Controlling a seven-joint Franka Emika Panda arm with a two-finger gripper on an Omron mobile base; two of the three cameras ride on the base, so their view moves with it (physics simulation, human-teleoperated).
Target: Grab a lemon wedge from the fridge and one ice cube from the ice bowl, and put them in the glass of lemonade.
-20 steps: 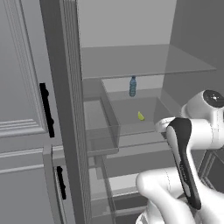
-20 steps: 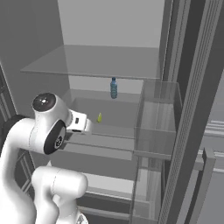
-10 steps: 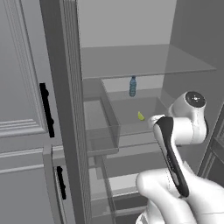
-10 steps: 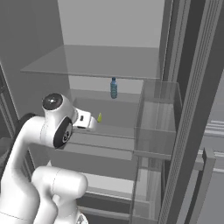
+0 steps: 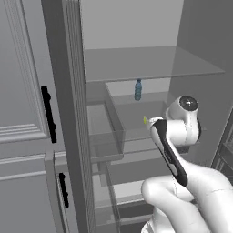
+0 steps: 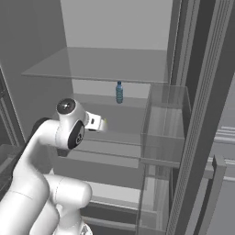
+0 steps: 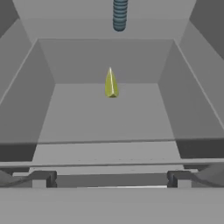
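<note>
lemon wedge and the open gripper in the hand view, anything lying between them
Nothing: in the hand view only bare grey shelf lies between the gripper and the lemon wedge. The blue bottle stands beyond the wedge.

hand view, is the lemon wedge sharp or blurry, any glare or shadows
Hand view: the lemon wedge is soft-edged but readable, flat even light, no glare, no cast shadow under it. Left base view: wedge half hidden behind the arm. Right base view: blue bottle small but clear.
</note>
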